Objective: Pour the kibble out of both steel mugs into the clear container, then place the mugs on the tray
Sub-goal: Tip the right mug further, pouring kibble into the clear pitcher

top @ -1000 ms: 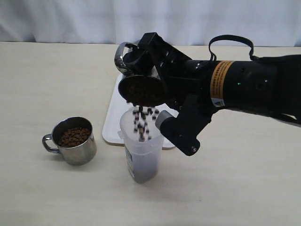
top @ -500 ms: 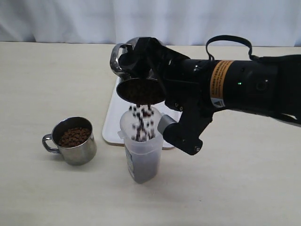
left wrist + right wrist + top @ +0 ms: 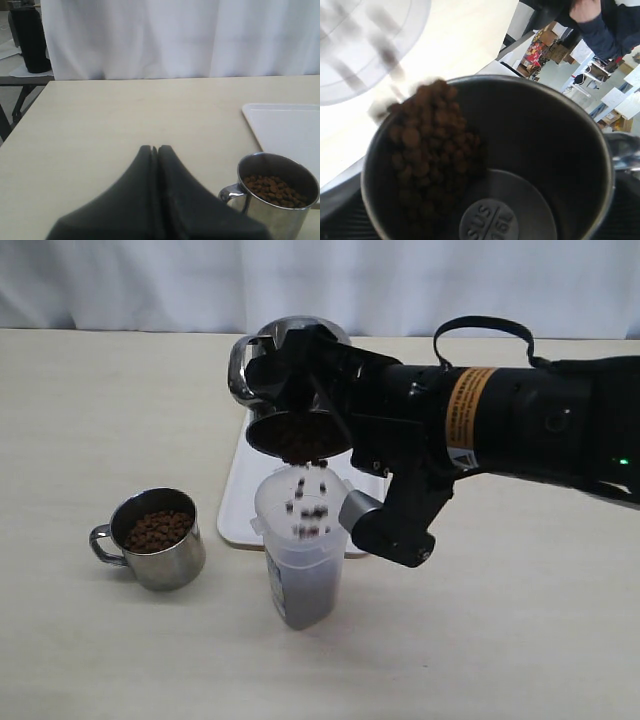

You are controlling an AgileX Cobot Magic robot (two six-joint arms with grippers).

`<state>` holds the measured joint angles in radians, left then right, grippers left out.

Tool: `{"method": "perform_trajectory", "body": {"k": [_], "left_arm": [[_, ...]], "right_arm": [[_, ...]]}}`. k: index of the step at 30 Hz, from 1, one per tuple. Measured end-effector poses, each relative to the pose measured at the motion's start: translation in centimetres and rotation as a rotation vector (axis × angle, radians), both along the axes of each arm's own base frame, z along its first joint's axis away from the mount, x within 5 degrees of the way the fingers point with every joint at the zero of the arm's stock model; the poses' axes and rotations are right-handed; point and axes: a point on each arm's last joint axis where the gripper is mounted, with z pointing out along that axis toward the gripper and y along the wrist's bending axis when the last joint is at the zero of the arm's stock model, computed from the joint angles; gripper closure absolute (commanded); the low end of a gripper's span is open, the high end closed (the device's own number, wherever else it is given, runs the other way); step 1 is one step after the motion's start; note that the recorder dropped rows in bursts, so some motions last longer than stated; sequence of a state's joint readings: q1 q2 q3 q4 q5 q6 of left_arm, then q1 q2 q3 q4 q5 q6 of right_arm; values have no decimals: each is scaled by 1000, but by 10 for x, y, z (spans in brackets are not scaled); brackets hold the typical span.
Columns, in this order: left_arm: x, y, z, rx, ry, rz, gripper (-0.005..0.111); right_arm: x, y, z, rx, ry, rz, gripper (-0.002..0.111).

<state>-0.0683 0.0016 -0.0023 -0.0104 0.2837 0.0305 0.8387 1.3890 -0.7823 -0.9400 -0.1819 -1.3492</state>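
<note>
In the exterior view my right gripper (image 3: 305,380) is shut on a steel mug (image 3: 297,430), tipped mouth-down over the clear container (image 3: 300,560). Kibble (image 3: 310,505) falls from the mug into the container, whose bottom looks pale. The right wrist view looks into that mug (image 3: 530,150): kibble (image 3: 427,150) lies on its low side, part of its base is bare, and the container rim (image 3: 365,55) is beyond. The second steel mug (image 3: 155,538), holding kibble, stands on the table at the left. My left gripper (image 3: 154,148) is shut and empty beside that mug (image 3: 277,197).
The white tray (image 3: 240,490) lies just behind the container, partly under my right arm; its corner (image 3: 285,125) shows in the left wrist view. A white curtain hangs behind the table. My left arm is out of the exterior view.
The right gripper has tipped the mug steeper and shifted it slightly left. The stream of kibble has thinned. The left mug and the container have not moved.
</note>
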Motion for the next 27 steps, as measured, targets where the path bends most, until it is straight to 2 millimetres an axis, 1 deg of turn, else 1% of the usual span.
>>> {"method": "perform_trajectory", "body": {"k": [8,15,27], "left_arm": [[0,0,0,0,0,0,107],[0,0,0,0,0,0,107],[0,0,0,0,0,0,107]], "right_arm": [[0,0,0,-5,-12,9,104],[-7,5,-1,-21,-8,23,104],[-5,3,-3,-37,13,-18,104]]}}
